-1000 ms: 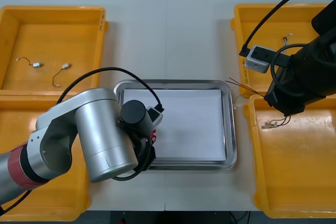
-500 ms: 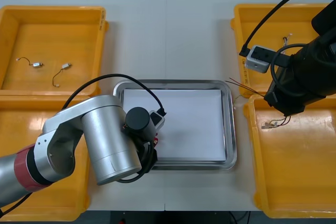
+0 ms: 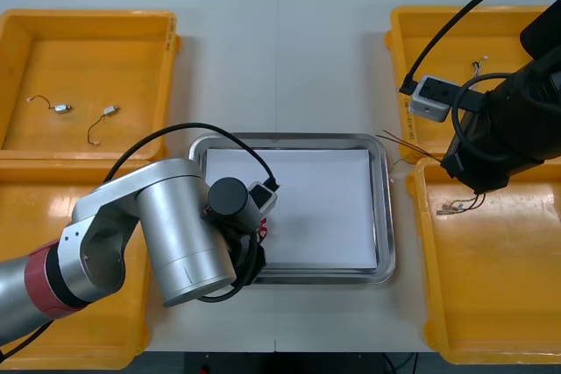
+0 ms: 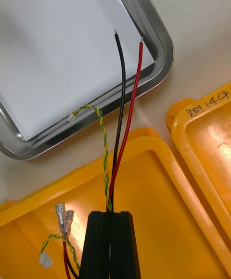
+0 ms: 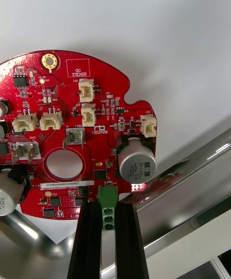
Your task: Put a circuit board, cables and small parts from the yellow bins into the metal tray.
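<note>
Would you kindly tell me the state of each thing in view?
Left pincer: shut on board.
Board: held by green connector, over tray rim.
Right pincer: shut on cables.
Cables: held, ends pointing toward tray.
Tray: white inside.

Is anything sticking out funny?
The black, red and yellow-green cables pinched in the right jaws poke out over the yellow bin's edge, tips reaching the metal tray's rim. Left jaws hold a circuit board at that tray's edge.

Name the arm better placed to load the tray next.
Left. The left pincer holds the red circuit board above the metal tray's white inside; the right pincer grips cables over a yellow bin.
</note>
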Available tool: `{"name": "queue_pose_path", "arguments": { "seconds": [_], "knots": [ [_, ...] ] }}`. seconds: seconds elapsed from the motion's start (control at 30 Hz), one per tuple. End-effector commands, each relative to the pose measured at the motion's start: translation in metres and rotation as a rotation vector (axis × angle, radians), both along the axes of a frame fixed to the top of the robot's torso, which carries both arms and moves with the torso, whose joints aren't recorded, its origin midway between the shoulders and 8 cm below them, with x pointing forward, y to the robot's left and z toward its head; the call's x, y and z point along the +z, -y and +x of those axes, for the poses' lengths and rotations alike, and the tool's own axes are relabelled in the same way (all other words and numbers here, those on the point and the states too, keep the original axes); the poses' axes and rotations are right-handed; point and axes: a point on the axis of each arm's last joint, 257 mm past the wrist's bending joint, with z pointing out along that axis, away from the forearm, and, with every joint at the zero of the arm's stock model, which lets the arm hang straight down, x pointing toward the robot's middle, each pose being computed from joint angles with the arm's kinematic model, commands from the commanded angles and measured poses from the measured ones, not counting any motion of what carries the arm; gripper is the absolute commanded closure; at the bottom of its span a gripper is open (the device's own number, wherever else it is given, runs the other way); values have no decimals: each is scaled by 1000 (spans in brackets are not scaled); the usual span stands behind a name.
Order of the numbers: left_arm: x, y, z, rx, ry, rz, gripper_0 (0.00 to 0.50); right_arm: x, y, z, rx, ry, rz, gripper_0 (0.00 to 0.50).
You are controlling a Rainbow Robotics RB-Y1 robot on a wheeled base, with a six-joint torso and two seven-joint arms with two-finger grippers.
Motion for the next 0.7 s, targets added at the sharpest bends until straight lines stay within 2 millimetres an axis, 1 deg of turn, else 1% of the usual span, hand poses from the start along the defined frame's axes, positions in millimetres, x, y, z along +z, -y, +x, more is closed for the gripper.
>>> {"name": "queue_pose_path", "arguments": {
  "seconds": [0.03, 0.1, 0.37, 0.6, 0.63, 0.67, 0.7],
  "knots": [
    [-3, -9, 0, 61, 11, -21, 500, 12, -14, 0, 74, 41, -14, 500],
    [-5, -12, 1, 63, 14, -19, 500, 12, -14, 0, 74, 41, -14, 500],
    [-10, -14, -2, 66, 12, -26, 500, 12, -14, -1, 77, 38, -13, 500],
    [-9, -11, -4, 64, 11, -37, 497, 12, -15, -2, 80, 35, -11, 500],
    [-8, -10, -4, 64, 12, -41, 427, 12, -15, -2, 80, 35, -11, 500],
    [-8, -9, -6, 63, 11, -44, 338, 12, -15, -2, 81, 34, -10, 500],
    [-7, -8, -6, 61, 12, -47, 272, 11, -15, -2, 80, 33, -10, 500]
  ]
}}
